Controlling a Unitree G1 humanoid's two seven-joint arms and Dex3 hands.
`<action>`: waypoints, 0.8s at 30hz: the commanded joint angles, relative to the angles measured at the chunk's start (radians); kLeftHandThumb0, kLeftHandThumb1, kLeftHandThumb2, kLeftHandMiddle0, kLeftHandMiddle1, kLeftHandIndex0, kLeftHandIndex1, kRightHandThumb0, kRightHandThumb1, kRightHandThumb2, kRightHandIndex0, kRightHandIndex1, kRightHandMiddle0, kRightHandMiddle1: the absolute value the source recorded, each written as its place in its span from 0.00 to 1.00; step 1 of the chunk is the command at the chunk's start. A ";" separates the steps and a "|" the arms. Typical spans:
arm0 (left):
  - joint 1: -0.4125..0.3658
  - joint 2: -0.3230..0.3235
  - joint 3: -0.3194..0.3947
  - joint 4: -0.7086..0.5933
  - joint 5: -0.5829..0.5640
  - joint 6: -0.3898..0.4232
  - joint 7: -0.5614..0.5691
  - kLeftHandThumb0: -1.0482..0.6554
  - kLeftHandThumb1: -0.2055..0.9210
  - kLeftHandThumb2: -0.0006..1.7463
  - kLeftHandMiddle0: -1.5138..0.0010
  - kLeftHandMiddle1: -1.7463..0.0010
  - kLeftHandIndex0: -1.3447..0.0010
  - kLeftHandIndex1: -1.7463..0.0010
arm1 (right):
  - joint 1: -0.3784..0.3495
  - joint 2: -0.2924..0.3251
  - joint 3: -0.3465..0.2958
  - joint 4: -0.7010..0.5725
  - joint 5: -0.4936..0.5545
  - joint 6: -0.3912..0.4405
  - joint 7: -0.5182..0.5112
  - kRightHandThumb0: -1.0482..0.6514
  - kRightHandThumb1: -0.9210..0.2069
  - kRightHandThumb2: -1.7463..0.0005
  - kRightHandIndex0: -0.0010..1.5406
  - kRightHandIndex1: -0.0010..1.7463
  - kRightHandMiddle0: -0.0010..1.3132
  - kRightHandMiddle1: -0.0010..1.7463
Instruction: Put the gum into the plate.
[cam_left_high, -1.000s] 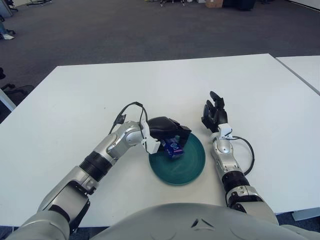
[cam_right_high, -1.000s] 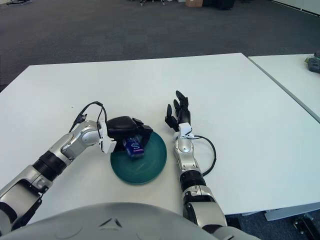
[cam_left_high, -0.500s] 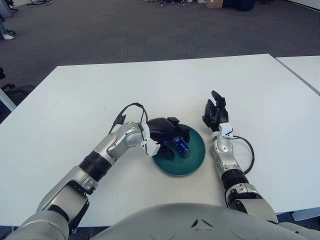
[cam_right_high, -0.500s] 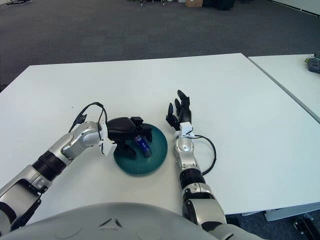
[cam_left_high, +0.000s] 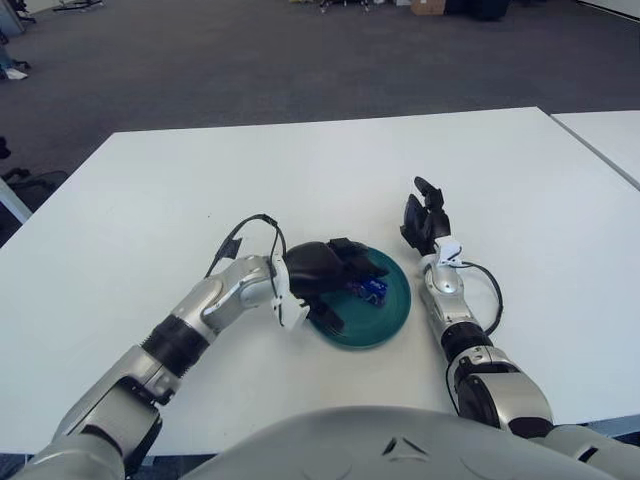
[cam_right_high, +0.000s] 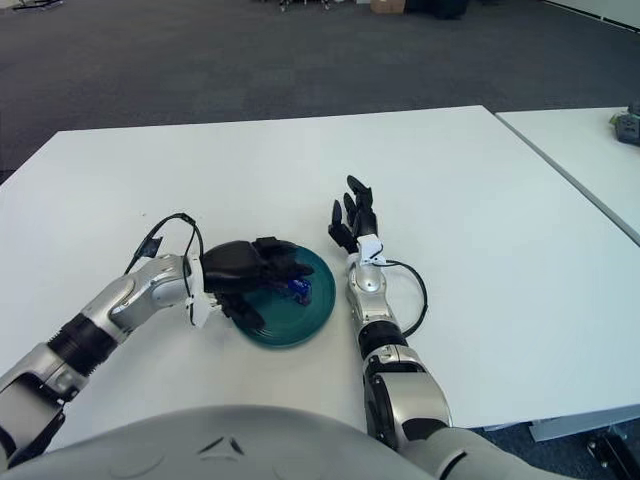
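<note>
A white table (cam_left_high: 250, 180) is filling most of the view, its far edge running against dark grey carpet (cam_left_high: 250, 60) that is stretching away behind it. A second white table (cam_left_high: 610, 135) is standing just beside it on the right, a narrow gap separating the two, and a small dark object (cam_right_high: 628, 126) is lying on its far part. A chair (cam_left_high: 25, 185) is showing partly at the left edge, beyond the table's corner. A cardboard box (cam_left_high: 428, 6) is sitting on the carpet at the far end.
</note>
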 joint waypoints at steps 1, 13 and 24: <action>0.015 0.018 0.025 -0.037 0.001 0.002 0.011 0.00 1.00 0.35 1.00 1.00 1.00 1.00 | 0.072 -0.001 -0.006 0.069 0.021 0.025 0.037 0.26 0.00 0.56 0.21 0.01 0.00 0.36; 0.088 -0.048 0.219 -0.009 -0.336 0.084 0.055 0.00 1.00 0.32 1.00 1.00 1.00 1.00 | 0.086 -0.016 0.002 0.073 -0.001 0.026 0.048 0.24 0.00 0.56 0.20 0.00 0.00 0.33; 0.178 -0.341 0.417 0.092 -0.605 0.151 0.299 0.00 1.00 0.36 1.00 1.00 1.00 1.00 | 0.093 -0.007 0.001 0.041 -0.002 0.059 0.019 0.25 0.00 0.56 0.21 0.00 0.00 0.28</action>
